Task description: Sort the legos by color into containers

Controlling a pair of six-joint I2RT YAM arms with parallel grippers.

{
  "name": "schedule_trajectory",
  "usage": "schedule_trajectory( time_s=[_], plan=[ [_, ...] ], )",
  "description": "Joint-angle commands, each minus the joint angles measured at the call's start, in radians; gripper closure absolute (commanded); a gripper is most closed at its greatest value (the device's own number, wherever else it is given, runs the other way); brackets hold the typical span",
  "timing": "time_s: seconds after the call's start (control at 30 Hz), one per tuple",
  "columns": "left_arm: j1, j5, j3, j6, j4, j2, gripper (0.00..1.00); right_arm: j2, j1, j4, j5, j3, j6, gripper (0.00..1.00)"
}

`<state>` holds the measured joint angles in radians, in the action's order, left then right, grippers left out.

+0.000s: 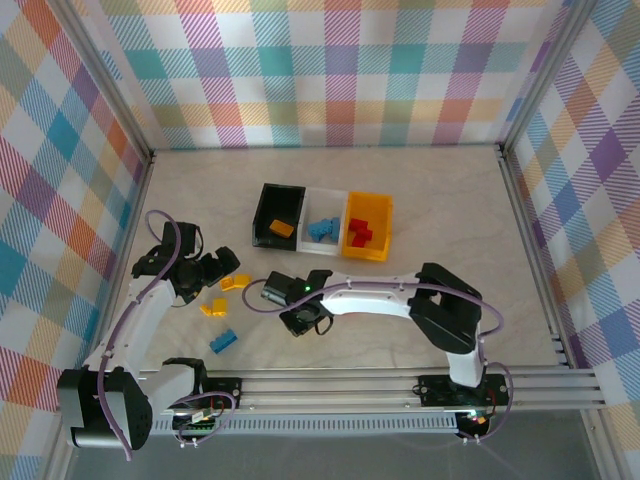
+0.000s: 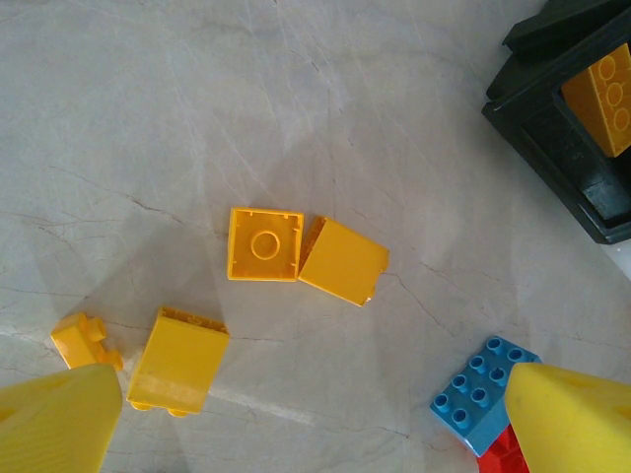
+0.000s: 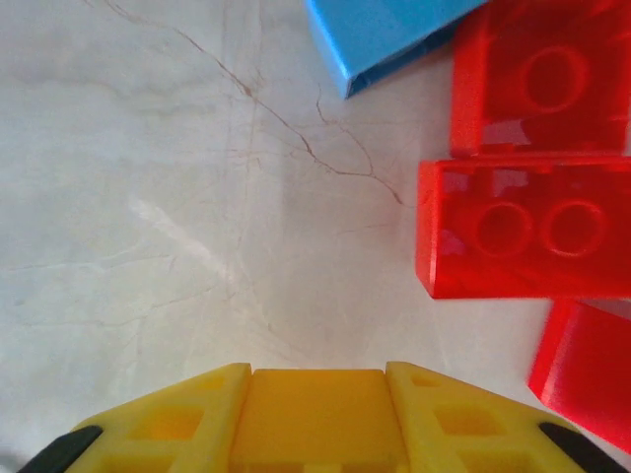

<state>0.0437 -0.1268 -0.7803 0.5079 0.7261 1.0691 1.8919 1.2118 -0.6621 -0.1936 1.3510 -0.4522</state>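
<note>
The work surface is a pale, marble-veined table, enclosed by plaid walls, with an aluminium rail along the near edge.

At 9 o'clock on the table, the left gripper hangs with its jaws spread wide and nothing between them. In its wrist view the left gripper is above four loose yellow bricks. Two lie touching at centre, one of them underside up. The other two lie at 8 o'clock, near the left finger. A studded blue brick lies at 5 o'clock beside the right finger, with a red piece partly hidden at its lower edge. In the overhead view another blue brick lies at 7 o'clock, apart from the yellow ones.

The containers stand in a touching row just toward 12 o'clock from centre:
- The black bin holds one orange brick.
- The white bin holds blue bricks.
- The yellow-orange bin holds red bricks.

Toward 6 o'clock from centre, the right gripper sits low over the table. In its wrist view the right gripper is clamped on a yellow-orange brick. Loose red legos lie on the table from 1 to 4 o'clock in that view, and a blue piece lies at 12 o'clock.
</note>
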Motion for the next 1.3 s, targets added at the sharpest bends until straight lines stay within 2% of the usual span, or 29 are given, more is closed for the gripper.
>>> schedule_trajectory(
  time_s=[0.0, 0.1, 0.27, 0.43, 0.77, 0.93, 1.03, 1.13, 1.27],
  plan=[
    [-0.002, -0.005, -0.001, -0.004, -0.006, -0.013, 0.00, -0.084, -0.022, -0.048, -0.034, 0.062, 0.046, 0.65],
    [-0.002, -0.007, 0.003, 0.007, -0.010, -0.015, 0.00, -0.093, -0.080, -0.044, -0.021, 0.139, 0.108, 0.65],
    [-0.002, -0.002, 0.006, 0.014, -0.007, -0.013, 0.00, -0.002, -0.196, -0.048, -0.006, 0.345, 0.224, 0.65],
    [-0.005, -0.002, 0.004, 0.013, 0.001, -0.005, 0.00, 0.160, -0.296, -0.022, 0.061, 0.569, 0.298, 0.65],
    [-0.008, -0.003, 0.005, 0.003, 0.003, 0.027, 0.00, 0.483, -0.378, -0.010, 0.099, 0.910, 0.364, 0.65],
    [-0.007, 0.004, 0.012, 0.002, -0.005, 0.049, 0.00, 0.554, -0.399, -0.029, 0.127, 1.005, 0.360, 0.64],
    [-0.008, 0.007, 0.020, 0.007, -0.016, 0.063, 0.00, 0.561, -0.403, -0.040, 0.138, 1.025, 0.362, 0.49],
    [-0.008, 0.007, 0.027, 0.019, -0.025, 0.072, 0.00, 0.531, -0.403, -0.040, 0.160, 1.009, 0.362, 0.41],
    [-0.008, 0.006, 0.030, 0.029, -0.032, 0.076, 0.00, 0.434, -0.399, -0.002, 0.193, 0.912, 0.364, 0.41]
  ],
)
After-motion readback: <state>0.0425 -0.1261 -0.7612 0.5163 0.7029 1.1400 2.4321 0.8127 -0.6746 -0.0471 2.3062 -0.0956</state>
